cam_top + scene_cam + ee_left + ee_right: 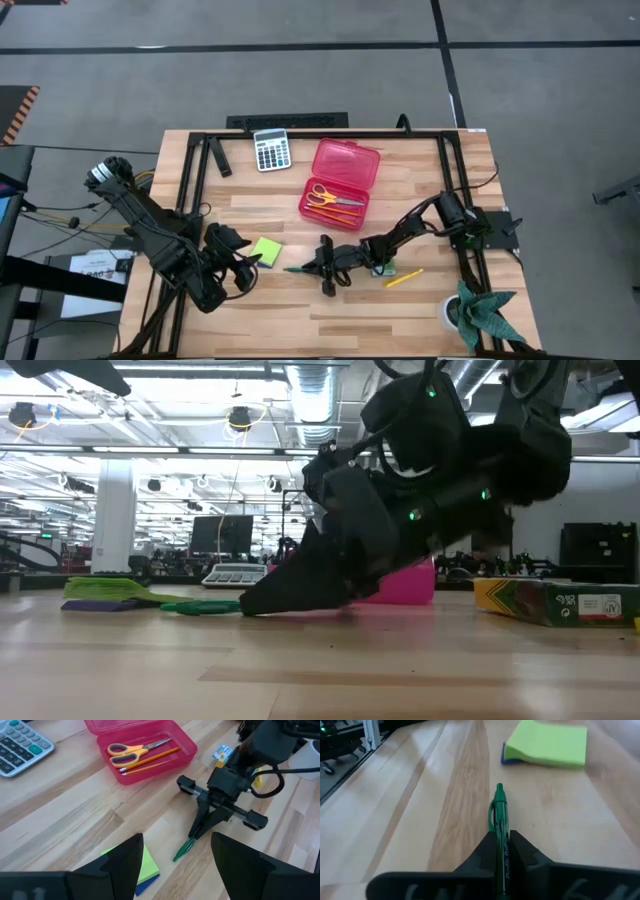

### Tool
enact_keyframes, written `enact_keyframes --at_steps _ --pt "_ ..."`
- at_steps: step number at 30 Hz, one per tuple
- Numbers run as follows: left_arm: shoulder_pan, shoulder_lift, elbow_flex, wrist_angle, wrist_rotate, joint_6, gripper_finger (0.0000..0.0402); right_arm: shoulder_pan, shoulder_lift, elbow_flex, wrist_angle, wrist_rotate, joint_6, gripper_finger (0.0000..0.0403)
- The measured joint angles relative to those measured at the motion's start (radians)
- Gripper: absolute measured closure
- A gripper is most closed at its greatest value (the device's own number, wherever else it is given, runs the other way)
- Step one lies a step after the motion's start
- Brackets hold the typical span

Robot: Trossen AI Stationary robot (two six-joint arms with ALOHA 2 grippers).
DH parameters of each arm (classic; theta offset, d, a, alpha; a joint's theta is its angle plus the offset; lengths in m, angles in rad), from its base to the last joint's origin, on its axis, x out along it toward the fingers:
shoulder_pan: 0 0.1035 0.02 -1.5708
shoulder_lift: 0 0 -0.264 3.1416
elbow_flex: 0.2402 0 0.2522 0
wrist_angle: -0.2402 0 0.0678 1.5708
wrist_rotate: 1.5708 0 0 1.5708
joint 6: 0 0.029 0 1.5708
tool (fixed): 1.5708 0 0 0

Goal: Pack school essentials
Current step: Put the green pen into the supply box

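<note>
1. While the right gripper (pixel 502 845) lies low over the wooden table (pixel 420 310), its fingers are pressed together on the dark green pen (pixel 499 815), which rests on the boards between them with its tip toward the sticky-note pad.
2. Left gripper (pixel 175 860): fingers spread wide, holding nothing, hovering just beside the lime-green sticky-note pad (pixel 266 250) at the table's left side.
3. Sticky-note pad: flat on the table, near the pen's tip but apart from it.
4. Red translucent plastic case (pixel 340 182): lid open, near the middle of the table; contains the yellow-handled scissors (pixel 332 198) and two orange pencils (pixel 150 757) lying alongside.
5. Yellow pencil (pixel 404 277): loose on the table beside the right arm.
6. Small green-blue carton (pixel 222 754): on the table beside the right arm, partly hidden by it.
7. Grey-white calculator (pixel 271 149): at the far edge of the table, apart from the case.
</note>
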Motion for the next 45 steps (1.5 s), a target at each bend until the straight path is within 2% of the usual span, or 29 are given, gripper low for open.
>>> enact_keyframes --at_steps 11,17,26,30,37,45 --pt "0.000 0.000 0.000 -0.008 -0.026 -0.001 0.0173 -0.076 -0.244 -0.002 -0.201 0.011 -0.116 0.0378" --pt "0.000 0.000 0.000 -0.007 -0.053 -0.009 0.0173 -0.168 -0.358 -0.002 -0.263 0.015 -0.197 0.0372" --pt "0.000 0.000 0.000 -0.016 -0.065 -0.010 0.0173 -0.334 -0.539 -0.137 -0.234 0.024 -0.229 0.0367" --pt "0.000 0.000 0.000 -0.017 -0.086 -0.014 0.0173 -0.356 -0.541 -0.200 -0.186 0.023 -0.215 0.0370" --pt "0.000 0.000 0.000 -0.020 -0.097 -0.019 0.0173 -0.351 -0.451 -0.278 -0.095 0.021 -0.118 0.0364" --pt "0.000 0.000 0.000 -0.021 -0.098 -0.020 0.0173 -0.329 -0.340 -0.281 -0.015 0.017 -0.056 0.0362"
